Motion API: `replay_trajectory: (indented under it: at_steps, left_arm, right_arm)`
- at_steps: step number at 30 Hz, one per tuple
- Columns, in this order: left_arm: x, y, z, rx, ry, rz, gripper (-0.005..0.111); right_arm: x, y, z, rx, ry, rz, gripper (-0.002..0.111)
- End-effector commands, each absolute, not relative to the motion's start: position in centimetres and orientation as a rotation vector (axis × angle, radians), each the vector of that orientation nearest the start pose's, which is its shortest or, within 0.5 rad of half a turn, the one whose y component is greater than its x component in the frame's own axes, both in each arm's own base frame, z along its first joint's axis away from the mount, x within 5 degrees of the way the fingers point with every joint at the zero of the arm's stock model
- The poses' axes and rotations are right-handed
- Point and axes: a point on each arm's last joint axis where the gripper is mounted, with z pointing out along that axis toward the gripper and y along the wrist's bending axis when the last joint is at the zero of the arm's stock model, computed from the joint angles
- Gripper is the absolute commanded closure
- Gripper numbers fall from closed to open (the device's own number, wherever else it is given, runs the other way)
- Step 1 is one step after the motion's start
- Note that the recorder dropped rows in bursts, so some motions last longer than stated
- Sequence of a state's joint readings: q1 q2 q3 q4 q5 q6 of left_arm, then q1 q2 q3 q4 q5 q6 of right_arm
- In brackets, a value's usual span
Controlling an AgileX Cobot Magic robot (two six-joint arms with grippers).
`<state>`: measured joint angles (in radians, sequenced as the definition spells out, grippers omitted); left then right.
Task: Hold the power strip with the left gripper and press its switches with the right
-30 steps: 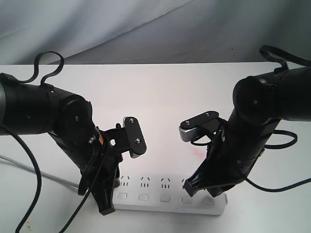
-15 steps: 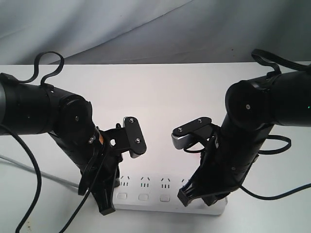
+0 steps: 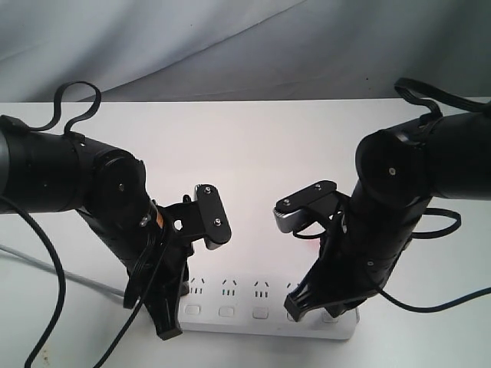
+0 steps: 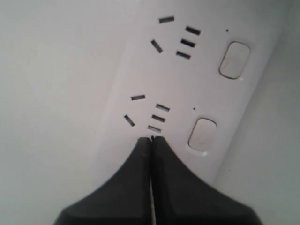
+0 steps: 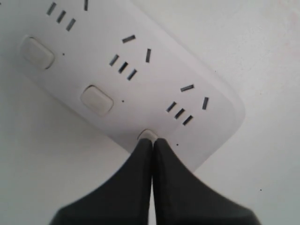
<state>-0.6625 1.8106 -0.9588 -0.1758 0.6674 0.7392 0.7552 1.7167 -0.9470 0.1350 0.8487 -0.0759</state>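
Note:
The white power strip [image 3: 242, 300] lies along the table's near edge, its grey cord [image 3: 77, 277] trailing left. My left gripper [image 3: 169, 331] is shut, and its tips rest on the strip [image 4: 140, 70] by the first socket, beside a switch [image 4: 202, 136]. Shut as well, my right gripper [image 3: 322, 313] comes down on the strip's right end. In the right wrist view its tips [image 5: 152, 139] sit on the last switch [image 5: 147, 134], which they mostly hide, near the rounded end of the strip [image 5: 154, 79]. Three switches [image 3: 226, 311] show between the arms.
The strip sits on a white table [image 3: 253, 146] with a grey cloth backdrop [image 3: 230, 46] behind. A thin black cable [image 3: 73, 103] loops above the left arm. Another cable [image 3: 430, 92] arcs over the right arm. There is a faint pink mark [image 3: 313, 242] on the table.
My right arm swung left and lowered, then shifted slightly right; it now partly covers the strip's two rightmost switches, which showed earlier. The left arm and the strip have not moved.

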Motion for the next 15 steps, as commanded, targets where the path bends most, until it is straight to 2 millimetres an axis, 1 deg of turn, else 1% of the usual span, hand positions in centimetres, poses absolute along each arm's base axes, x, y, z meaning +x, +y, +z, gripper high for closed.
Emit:
replay_trajectory:
  at_steps: [1, 10, 15]
  left_arm:
    - [23.9, -20.1, 13.4, 1.798, 2.437, -0.167, 0.107]
    - [23.9, -20.1, 13.4, 1.8, 2.435, -0.167, 0.107]
    - [23.9, -20.1, 13.4, 1.8, 2.435, -0.167, 0.107]
  right_arm:
    - [20.7, 20.7, 16.4, -1.137, 2.902, 0.169, 0.108]
    - [20.7, 20.7, 16.4, -1.139, 2.906, 0.168, 0.108]
    - [20.7, 20.9, 14.4, -1.155, 2.976, 0.137, 0.108]
